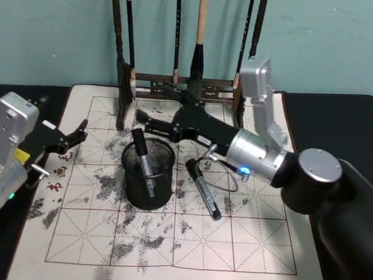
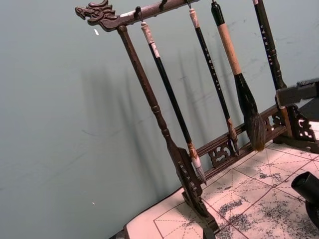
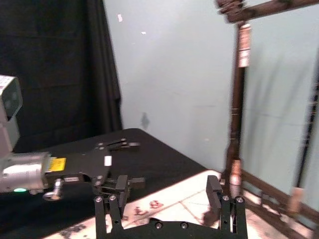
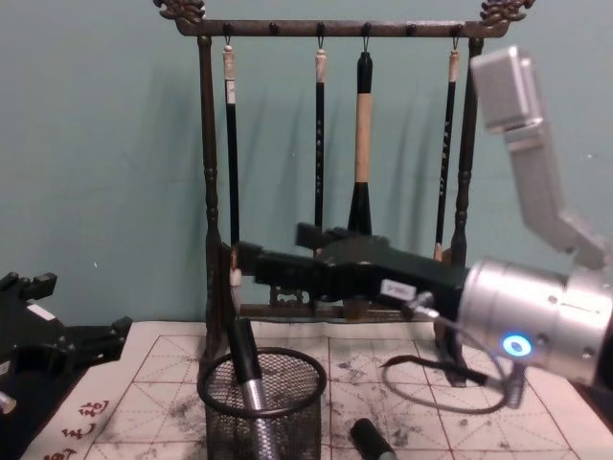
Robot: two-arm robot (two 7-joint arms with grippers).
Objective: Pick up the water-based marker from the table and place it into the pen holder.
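The pen holder (image 1: 147,179) (image 4: 263,407), a black mesh cup, stands on the ink-stained practice mat. One dark marker (image 1: 142,157) (image 4: 245,369) with a silver barrel leans inside it, cap end up. A second marker (image 1: 204,190) (image 4: 370,439) lies on the mat just right of the cup. My right gripper (image 1: 143,123) (image 4: 268,251) (image 3: 164,199) hovers open just above and behind the cup's rim, holding nothing and clear of the leaning marker. My left gripper (image 1: 76,139) rests open at the mat's left edge.
The tall dark wooden brush rack (image 1: 181,85) (image 2: 164,134) (image 4: 335,29) with several hanging brushes stands close behind the cup and the right gripper. A black cable (image 1: 225,175) loops off the right wrist above the lying marker. The mat's near edge is clear of objects.
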